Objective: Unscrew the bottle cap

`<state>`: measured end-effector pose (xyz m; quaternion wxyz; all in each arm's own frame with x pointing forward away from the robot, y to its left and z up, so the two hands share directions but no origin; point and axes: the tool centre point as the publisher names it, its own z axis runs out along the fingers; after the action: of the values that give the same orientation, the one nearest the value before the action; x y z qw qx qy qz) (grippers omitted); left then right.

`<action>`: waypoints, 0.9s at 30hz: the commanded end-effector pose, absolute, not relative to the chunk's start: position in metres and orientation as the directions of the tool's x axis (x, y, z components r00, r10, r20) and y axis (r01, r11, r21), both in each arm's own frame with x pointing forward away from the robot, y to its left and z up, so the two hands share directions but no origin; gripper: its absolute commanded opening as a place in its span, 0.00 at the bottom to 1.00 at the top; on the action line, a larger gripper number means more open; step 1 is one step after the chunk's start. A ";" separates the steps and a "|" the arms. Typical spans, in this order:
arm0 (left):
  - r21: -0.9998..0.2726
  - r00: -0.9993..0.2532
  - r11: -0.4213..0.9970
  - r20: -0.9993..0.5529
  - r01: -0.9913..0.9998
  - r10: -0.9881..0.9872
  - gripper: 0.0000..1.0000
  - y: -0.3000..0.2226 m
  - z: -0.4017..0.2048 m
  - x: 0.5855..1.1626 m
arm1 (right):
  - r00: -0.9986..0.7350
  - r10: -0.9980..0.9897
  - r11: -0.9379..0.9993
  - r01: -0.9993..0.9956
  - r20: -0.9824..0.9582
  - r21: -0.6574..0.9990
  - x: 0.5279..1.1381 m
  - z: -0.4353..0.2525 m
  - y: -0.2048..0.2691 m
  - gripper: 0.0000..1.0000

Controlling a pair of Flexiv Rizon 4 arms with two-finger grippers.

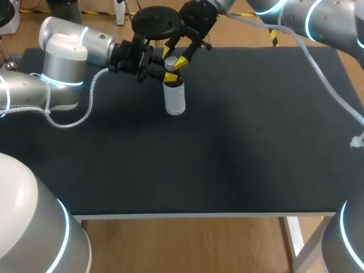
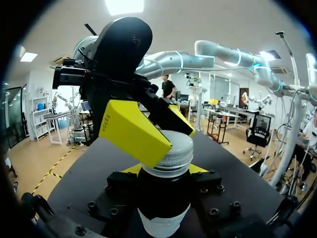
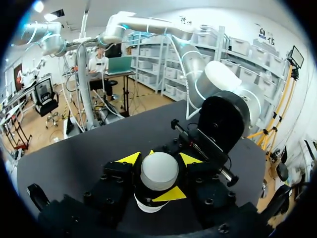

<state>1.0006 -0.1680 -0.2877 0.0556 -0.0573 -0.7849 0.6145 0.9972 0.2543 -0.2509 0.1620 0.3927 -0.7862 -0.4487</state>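
Note:
A small black and white bottle [image 1: 175,102] stands upright on the black table at the back, left of the middle. My left gripper [image 1: 169,75] comes in level from the left and is shut on the bottle just under its cap; in the left wrist view the left gripper [image 2: 166,171] has a yellow tip on each side of the neck. My right gripper [image 1: 176,63] comes down from behind and is opening around the ribbed grey cap [image 1: 172,82]. Seen from above, the cap [image 3: 159,170] sits between the right gripper's [image 3: 159,161] yellow tips. One right finger [image 2: 133,131] is beside the cap [image 2: 178,151].
The black table [image 1: 239,148] stretches wide to the front and right of the bottle. A grey cable [image 1: 324,79] trails from my right arm over the table's back right part.

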 end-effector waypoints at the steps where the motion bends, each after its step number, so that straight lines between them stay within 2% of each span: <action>1: -0.971 -0.987 0.239 0.018 0.021 0.160 0.00 -0.171 -0.289 1.001 | -0.474 -0.879 0.306 -0.461 0.060 0.833 1.003 -0.250 0.258 1.00; 8: -0.971 -0.987 0.239 0.018 0.021 0.160 0.00 -0.171 -0.289 1.001 | -0.633 -0.774 0.386 -0.430 0.033 0.816 1.002 -0.240 0.255 1.00; 18: -0.971 -0.987 0.239 0.018 0.021 0.160 0.00 -0.171 -0.289 1.001 | -0.855 -0.517 0.504 -0.349 -0.048 0.790 0.997 -0.237 0.247 1.00; 27: -0.971 -0.987 0.239 0.018 0.021 0.160 0.00 -0.171 -0.289 1.001 | -0.931 -0.353 0.547 -0.289 -0.097 0.786 0.997 -0.240 0.248 1.00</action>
<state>1.0001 -0.1709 -0.2889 0.0554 -0.0569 -0.7852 0.6142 1.0128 0.2511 -0.2430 0.1909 0.2560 -0.8548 -0.4092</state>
